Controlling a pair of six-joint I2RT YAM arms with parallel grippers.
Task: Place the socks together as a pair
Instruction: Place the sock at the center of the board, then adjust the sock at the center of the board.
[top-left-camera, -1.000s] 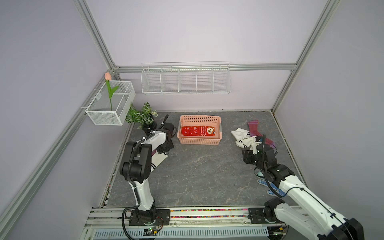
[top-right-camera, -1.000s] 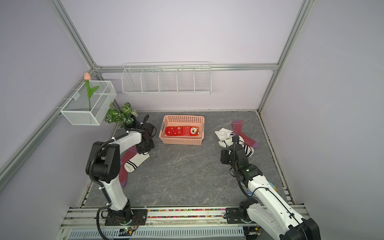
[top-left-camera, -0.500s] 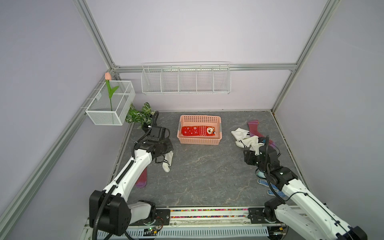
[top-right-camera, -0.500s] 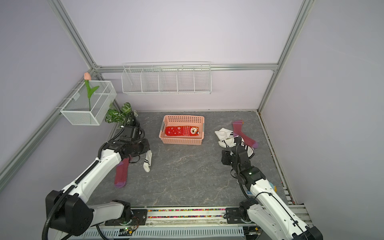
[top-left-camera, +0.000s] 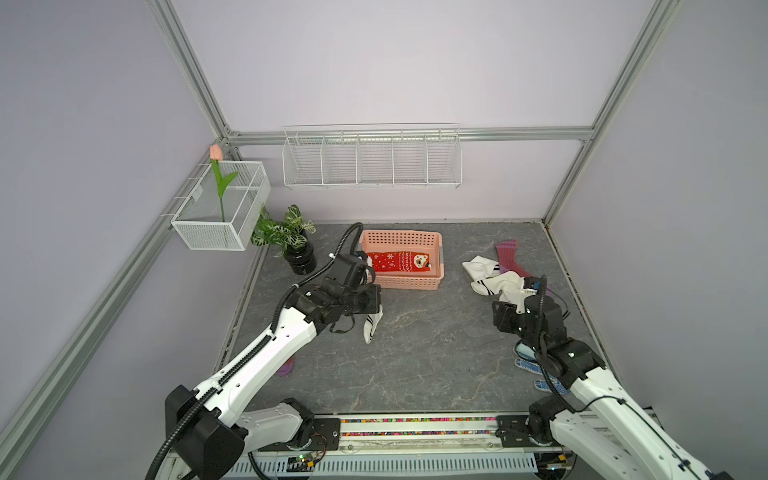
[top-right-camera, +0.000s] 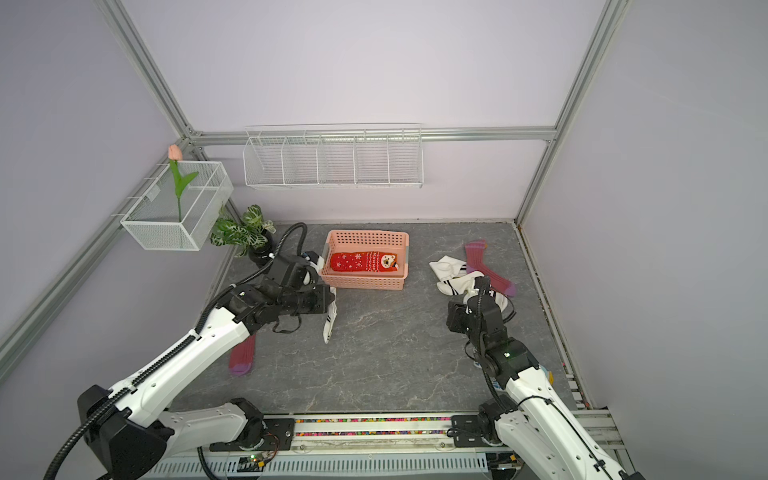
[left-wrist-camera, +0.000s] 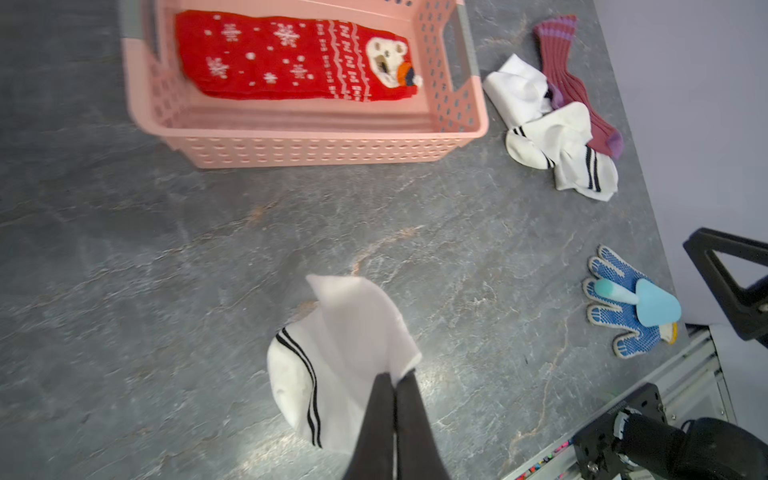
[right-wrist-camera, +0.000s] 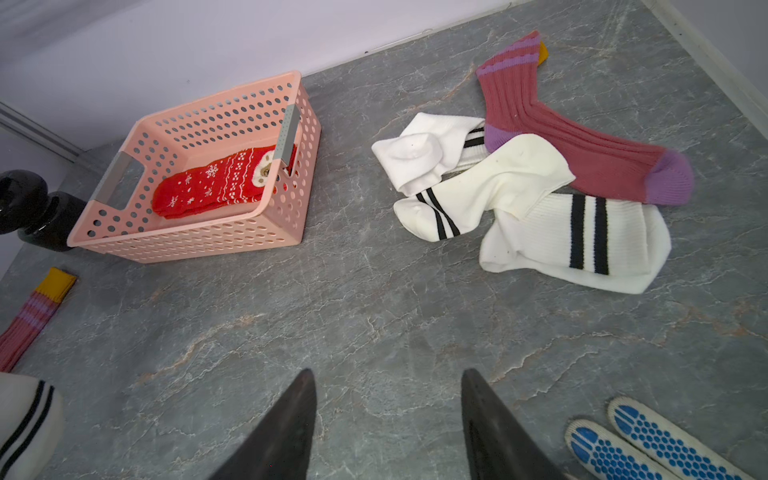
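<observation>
Hanging from the left fingers (left-wrist-camera: 376, 415), which pinch its edge, the white black-striped sock (left-wrist-camera: 332, 353) clears the tabletop (left-wrist-camera: 166, 249) in front of the pink basket (left-wrist-camera: 316, 147). It is judged bound for the open tabletop, away from the matching white socks (right-wrist-camera: 519, 208) heaped beside a maroon sock (right-wrist-camera: 582, 153). The right fingers (right-wrist-camera: 286, 424) stand spread and empty near that heap, probably ready to assist.

Left arm (top-left-camera: 286, 332) stretched forward, jaws pinched together, right arm (top-left-camera: 602, 390) bent upward, jaws parted
</observation>
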